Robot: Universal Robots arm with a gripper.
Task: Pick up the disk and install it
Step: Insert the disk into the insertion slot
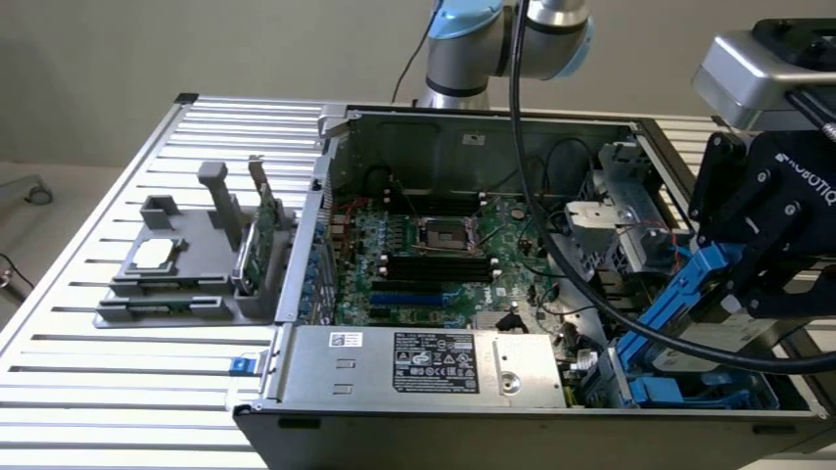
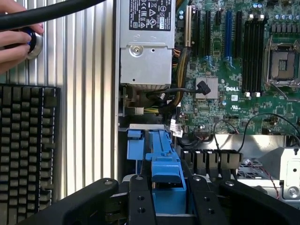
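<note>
The disk (image 1: 682, 294) shows in its blue plastic carrier, held tilted over the front corner of the open computer case (image 1: 484, 122) at the exterior view's right. My gripper (image 1: 731, 299) is shut on it from above. In the wrist view the blue carrier (image 2: 165, 171) sits clamped between my two black fingers (image 2: 140, 199), with my gripper (image 2: 166, 201) right over it. Below the disk lies a blue drive bay (image 1: 712, 392) inside the case, also visible past the carrier as blue plastic (image 2: 135, 140). The disk's metal body shows beside the carrier in the exterior view.
The motherboard (image 1: 432, 245) and a silver power supply (image 1: 418, 360) fill the case. A thick black cable (image 1: 562, 255) hangs across it. A grey fixture (image 1: 183, 284) holds a small chip (image 1: 155, 253) and a green card (image 1: 265, 230). A keyboard (image 2: 28, 150) and a person's hand (image 2: 11, 42) lie beside the case.
</note>
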